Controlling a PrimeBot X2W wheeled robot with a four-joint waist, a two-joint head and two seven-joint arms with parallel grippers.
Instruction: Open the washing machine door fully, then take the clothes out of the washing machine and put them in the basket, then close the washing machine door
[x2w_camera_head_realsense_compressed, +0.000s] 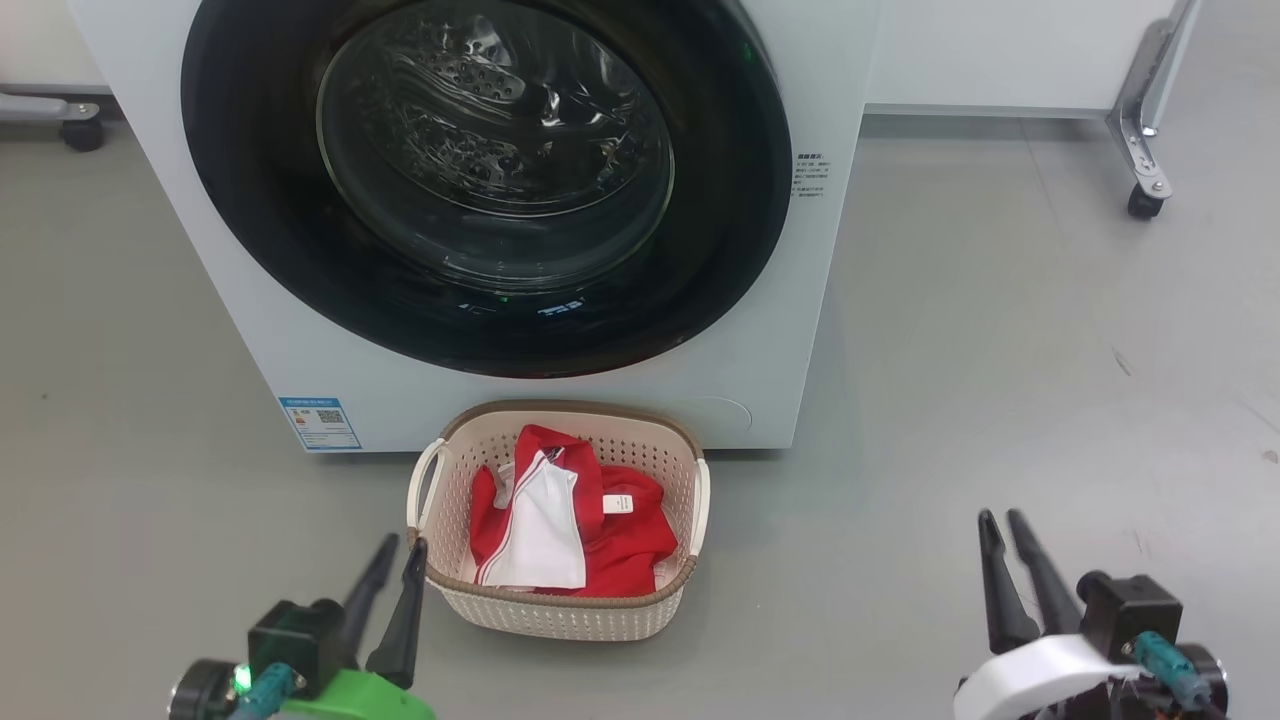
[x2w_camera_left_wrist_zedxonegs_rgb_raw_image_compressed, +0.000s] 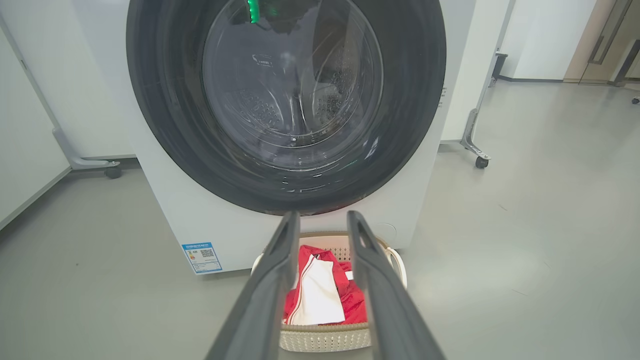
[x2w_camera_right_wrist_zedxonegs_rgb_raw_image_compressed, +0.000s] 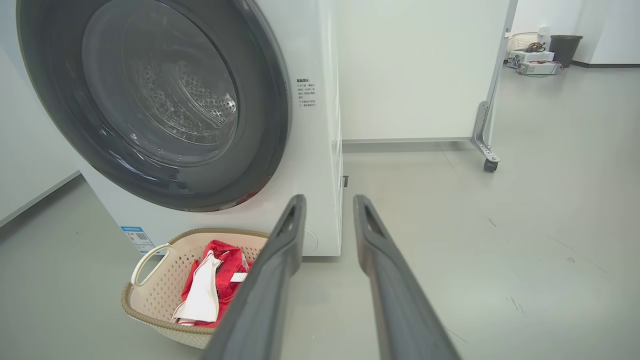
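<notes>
The washing machine (x2w_camera_head_realsense_compressed: 400, 400) stands ahead of me with its round black door (x2w_camera_head_realsense_compressed: 495, 150) shut against the front; steel drum holes show through the glass. On the floor just below the door sits the cream basket (x2w_camera_head_realsense_compressed: 560, 615), and the red clothes (x2w_camera_head_realsense_compressed: 620, 540) with a white panel lie inside it. My left gripper (x2w_camera_head_realsense_compressed: 405, 543) hovers by the basket's near left corner, fingers a little apart and empty. My right gripper (x2w_camera_head_realsense_compressed: 1000, 516) is over bare floor well to the basket's right, also slightly open and empty. In the wrist views the basket (x2w_camera_left_wrist_zedxonegs_rgb_raw_image_compressed: 325, 340) (x2w_camera_right_wrist_zedxonegs_rgb_raw_image_compressed: 155, 280) lies beyond the fingers.
A blue sticker (x2w_camera_head_realsense_compressed: 320, 422) marks the machine's lower left front. White partitions on metal feet with castors (x2w_camera_head_realsense_compressed: 1145, 200) (x2w_camera_head_realsense_compressed: 80, 130) stand behind on both sides. Grey floor stretches to the right of the machine. A dark bin (x2w_camera_right_wrist_zedxonegs_rgb_raw_image_compressed: 565, 47) stands far off.
</notes>
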